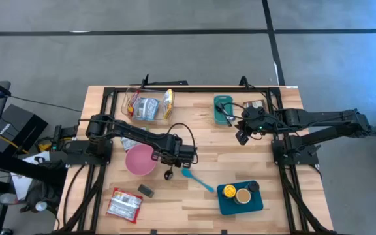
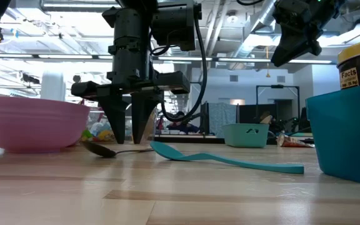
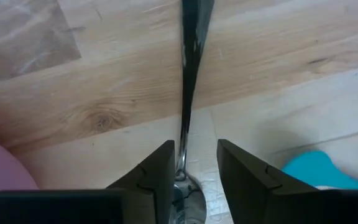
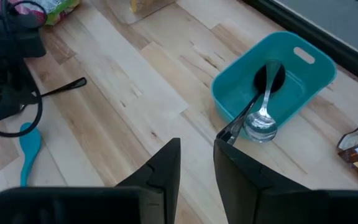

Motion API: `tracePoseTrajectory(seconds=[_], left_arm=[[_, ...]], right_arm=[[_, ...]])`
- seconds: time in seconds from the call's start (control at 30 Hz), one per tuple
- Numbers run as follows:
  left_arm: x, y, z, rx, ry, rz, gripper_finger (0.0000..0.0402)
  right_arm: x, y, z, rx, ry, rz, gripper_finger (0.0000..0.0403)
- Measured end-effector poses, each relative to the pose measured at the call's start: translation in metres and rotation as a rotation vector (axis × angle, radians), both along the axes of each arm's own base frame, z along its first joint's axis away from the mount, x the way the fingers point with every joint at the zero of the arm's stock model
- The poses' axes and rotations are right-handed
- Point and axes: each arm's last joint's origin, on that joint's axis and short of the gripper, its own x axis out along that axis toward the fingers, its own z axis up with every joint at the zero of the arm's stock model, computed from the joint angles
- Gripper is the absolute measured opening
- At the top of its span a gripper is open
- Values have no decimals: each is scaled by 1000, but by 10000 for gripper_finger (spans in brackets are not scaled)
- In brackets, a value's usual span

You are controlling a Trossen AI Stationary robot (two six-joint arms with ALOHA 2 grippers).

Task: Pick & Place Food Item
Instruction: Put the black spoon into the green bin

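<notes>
Grey concrete floor crossed by dark lines surrounds the pale wooden surface. Behind it, ceiling ducts and bright lights.

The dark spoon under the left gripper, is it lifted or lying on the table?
Lying: the dark spoon rests flat on the table, between the left gripper's parted fingers.

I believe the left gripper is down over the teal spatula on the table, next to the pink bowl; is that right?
Not quite: the left gripper is down over the dark spoon, not the teal spatula, which lies apart. The low view shows it. The pink bowl is indeed beside it.
</notes>
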Motion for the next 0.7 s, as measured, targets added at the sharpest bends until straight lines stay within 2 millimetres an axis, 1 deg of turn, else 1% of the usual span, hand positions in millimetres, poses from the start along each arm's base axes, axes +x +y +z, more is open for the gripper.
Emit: tracePoseTrajectory(seconds=[0.3,0.7], left_arm=[[1,0,0,21,-15,-23,97],[1,1,0,32,-17,-54,97]], right_arm=[[0,0,0,-4,0,-3,91],[0,0,0,-4,0,-4,91]])
